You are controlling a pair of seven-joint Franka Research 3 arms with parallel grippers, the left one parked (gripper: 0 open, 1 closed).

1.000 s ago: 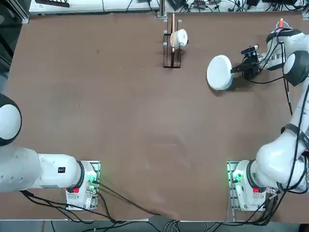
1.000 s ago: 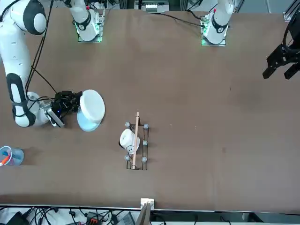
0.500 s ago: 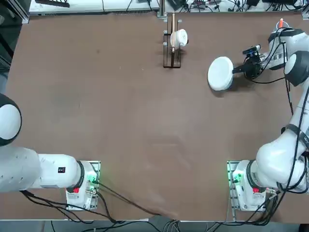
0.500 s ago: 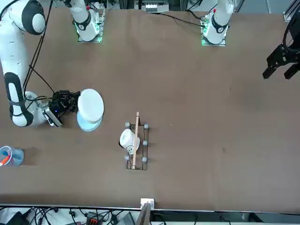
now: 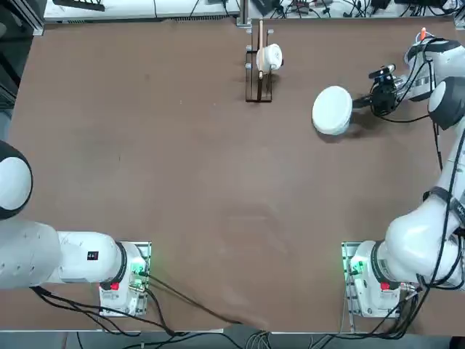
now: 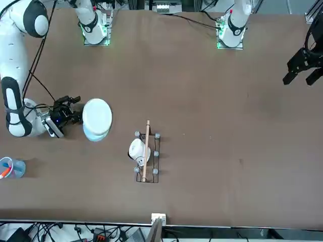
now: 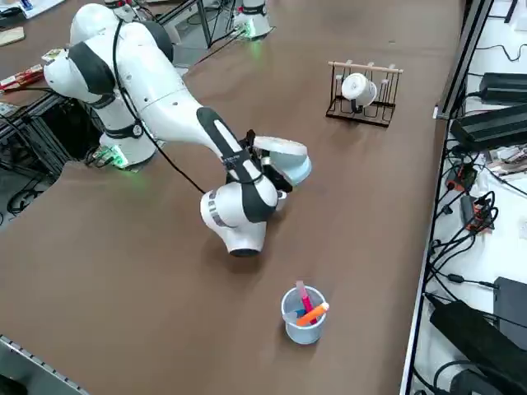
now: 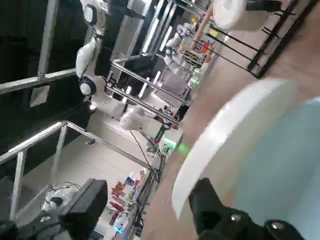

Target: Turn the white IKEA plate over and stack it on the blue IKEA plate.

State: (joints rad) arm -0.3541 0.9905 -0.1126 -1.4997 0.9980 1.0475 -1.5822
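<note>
Brown table under everything, with the working arm reaching over the front view's left side. The white IKEA plate is over the blue IKEA plate, whose edge peeks out below it. Can't tell if they're properly nested, tbh. The right gripper has its fingers spread wide, not pinching anything, with one finger right by the white plate's rim.

Handling-wise, I'd guess light, stiff plastic: won't bend or shatter easily, but it's smooth, so it could slide or spin in a weak pinch. If it needs another nudge, I'd take it by the raised rim, one finger inside and one outside, and leave the blue one alone. Backing off straight should keep it from snagging.

As for containers, the pale blue tumbler stands upright, holding an orange marker and a pink marker. Then there's a white cup hanging on the wire rack; can't make out what's inside, if anything.
</note>
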